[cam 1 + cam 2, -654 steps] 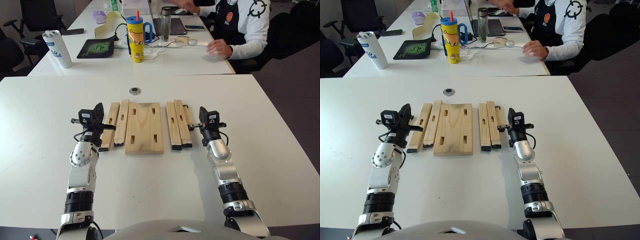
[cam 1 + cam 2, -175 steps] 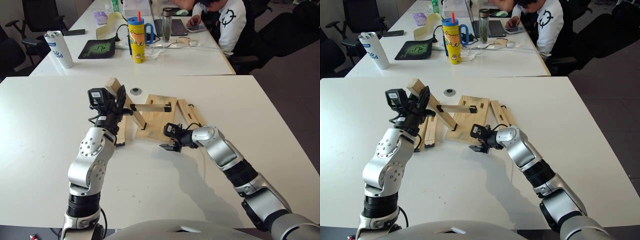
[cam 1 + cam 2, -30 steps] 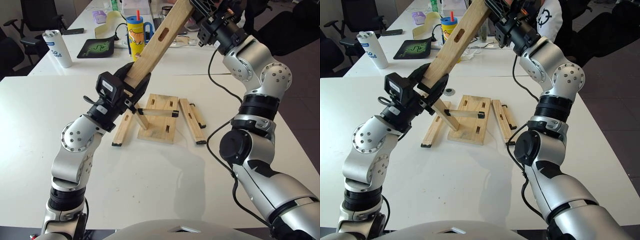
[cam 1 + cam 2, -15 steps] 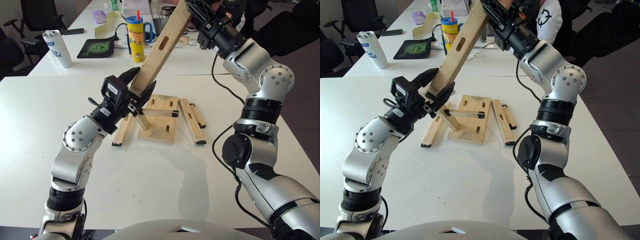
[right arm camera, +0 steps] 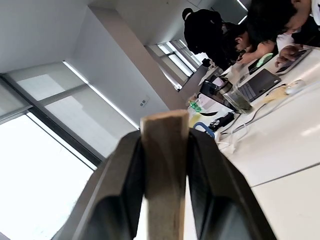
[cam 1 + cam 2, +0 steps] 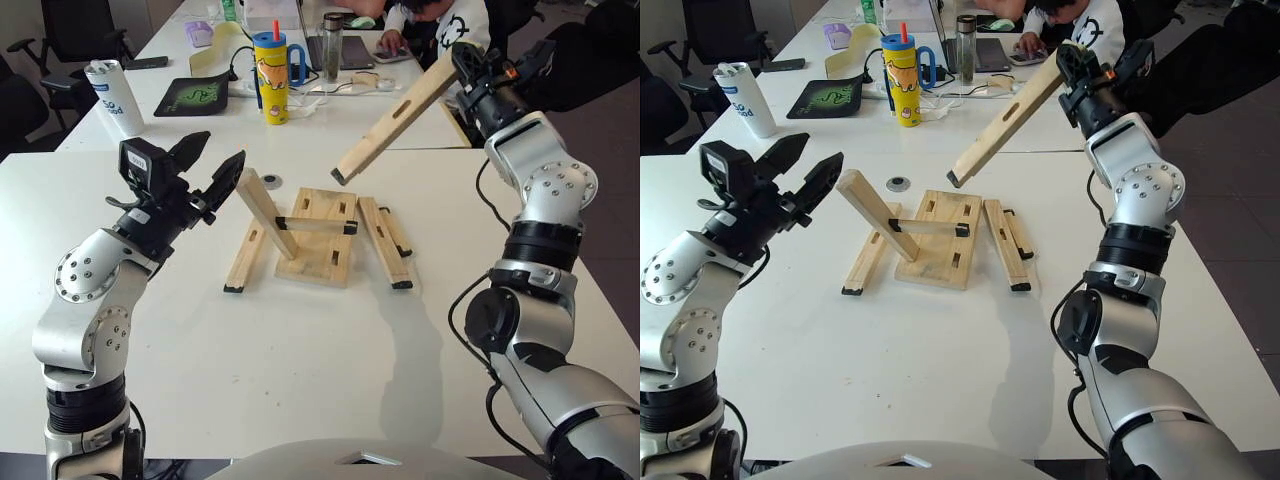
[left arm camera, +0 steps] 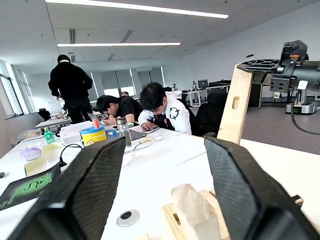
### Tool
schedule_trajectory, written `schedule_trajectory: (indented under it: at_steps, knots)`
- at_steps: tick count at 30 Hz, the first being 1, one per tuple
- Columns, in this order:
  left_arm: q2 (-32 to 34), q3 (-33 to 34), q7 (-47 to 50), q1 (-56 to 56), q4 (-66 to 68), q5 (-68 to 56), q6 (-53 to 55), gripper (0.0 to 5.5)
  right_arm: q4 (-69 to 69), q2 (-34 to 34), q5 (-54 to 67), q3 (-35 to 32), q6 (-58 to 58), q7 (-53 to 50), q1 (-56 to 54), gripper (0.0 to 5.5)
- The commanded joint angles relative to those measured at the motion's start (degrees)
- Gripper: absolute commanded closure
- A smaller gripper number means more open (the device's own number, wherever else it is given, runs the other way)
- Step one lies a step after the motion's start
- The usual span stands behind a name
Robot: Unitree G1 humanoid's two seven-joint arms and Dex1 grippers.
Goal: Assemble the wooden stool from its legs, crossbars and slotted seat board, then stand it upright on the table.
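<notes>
**One leg aloft, one propped over the seat board**

On the white counter, a flat leg lies below the left end effector, just beside the slotted seat board. The left end effector hovers with its fingers spread wide, gripping nothing. Just off its fingertips stands a tilted leg, joined to a crossbar that runs over the board. On the board's far side from it, two more wooden pieces lie flat side by side. Farther back and high up, the right end effector pinches the end of a raised leg. This leg slants down from it toward the board, its lower end in the air.
</notes>
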Motion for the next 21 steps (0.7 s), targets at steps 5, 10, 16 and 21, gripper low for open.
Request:
schedule_trajectory:
  at_steps: [5, 10, 16, 21]
  knots:
    - [-3.60, -1.01, 6.53, -0.05, -1.36, -6.07, 9.08, 2.62, -5.70, 2.80, -0.12, 1.07, 0.40, -2.38, 3.17, 4.46]
    - [-5.60, -3.29, 9.06, 1.54, -0.58, -4.94, 10.14, 2.62, -6.18, 2.86, -0.23, 1.19, 0.67, -3.06, 3.55, 4.46]
    - [-9.55, -4.75, 8.88, 1.63, 1.96, -6.98, 9.13, 2.62, -6.21, 3.00, -0.32, 1.51, 0.78, -3.14, 3.58, 4.46]
    - [-7.86, -5.65, 1.94, 1.63, 6.58, -8.79, 8.78, 2.62, -5.71, 2.88, -0.75, 1.75, 0.49, -2.73, 3.39, 4.46]
